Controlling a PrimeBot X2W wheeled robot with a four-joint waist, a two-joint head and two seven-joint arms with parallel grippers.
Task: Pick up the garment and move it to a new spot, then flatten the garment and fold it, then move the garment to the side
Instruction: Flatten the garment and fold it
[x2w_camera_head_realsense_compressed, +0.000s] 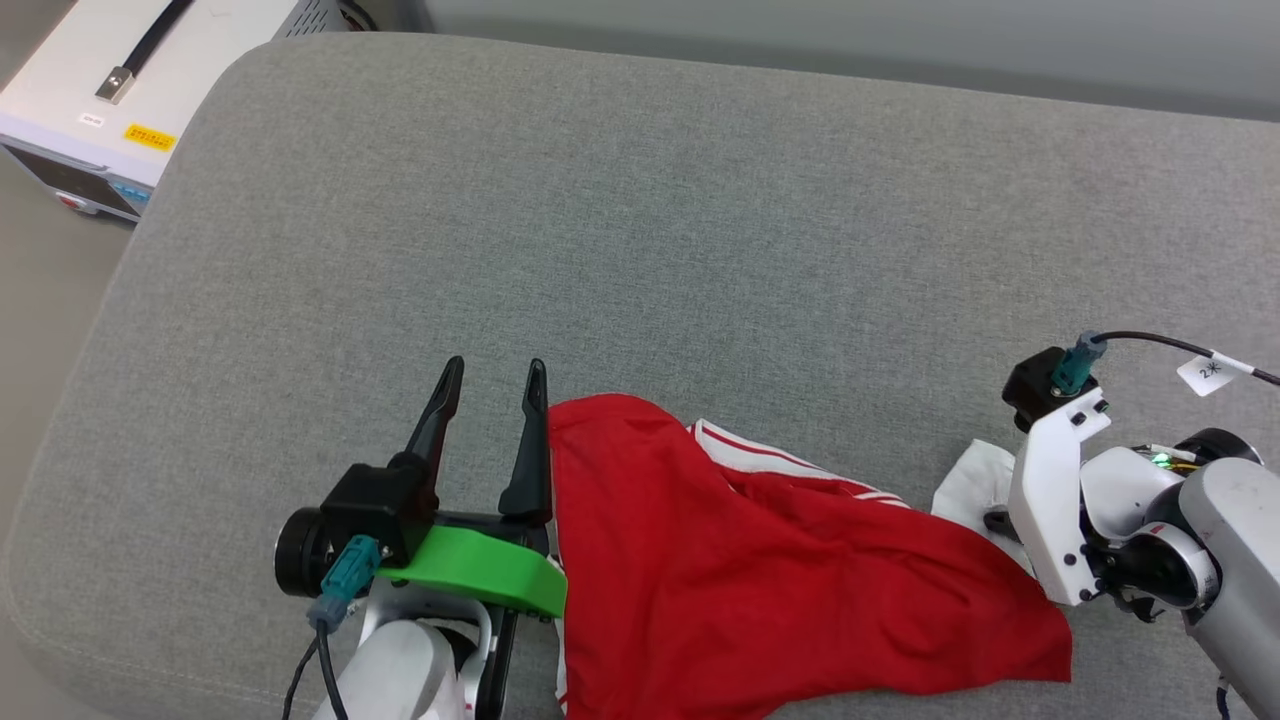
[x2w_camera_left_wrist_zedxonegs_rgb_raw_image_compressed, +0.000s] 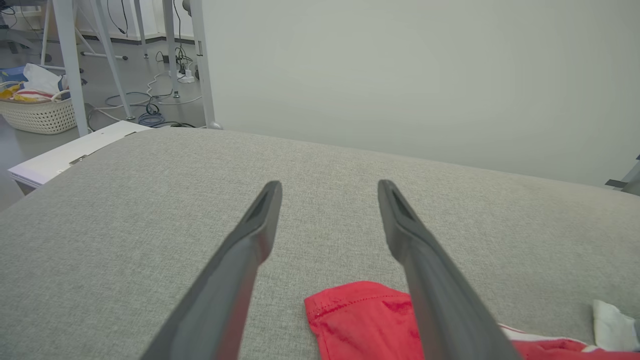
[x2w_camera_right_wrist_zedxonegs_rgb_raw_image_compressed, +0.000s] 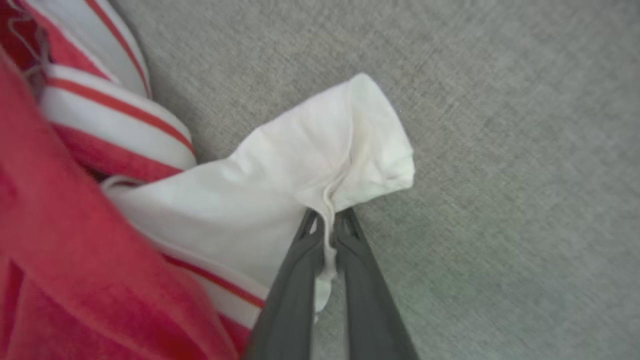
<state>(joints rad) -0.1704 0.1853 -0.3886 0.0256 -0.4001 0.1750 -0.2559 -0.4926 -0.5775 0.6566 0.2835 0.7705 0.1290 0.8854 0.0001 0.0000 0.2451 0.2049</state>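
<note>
Currently garment (x2w_camera_head_realsense_compressed: 760, 560) lies crumpled at near edge of grey cushion (x2w_camera_head_realsense_compressed: 700, 200), red body bunched, stripe trim showing. We see our right gripper (x2w_camera_right_wrist_zedxonegs_rgb_raw_image_compressed: 328, 216) clenched on its white sleeve (x2w_camera_right_wrist_zedxonegs_rgb_raw_image_compressed: 325, 145), fabric pinched btwn fingers. Our left gripper (x2w_camera_head_realsense_compressed: 496, 367) sits just beside garment's left edge, fingers spread, holding nothing; whether inner finger touches red cloth, we can't tell. White box (x2w_camera_head_realsense_compressed: 120, 90) off cushion's far-left corner.

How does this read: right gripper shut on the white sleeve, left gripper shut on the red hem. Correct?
Not quite. The left gripper is open, fingers spread over the cushion, the red hem ungripped beside them; the left wrist view shows it. The right gripper is shut on the white sleeve.
</note>
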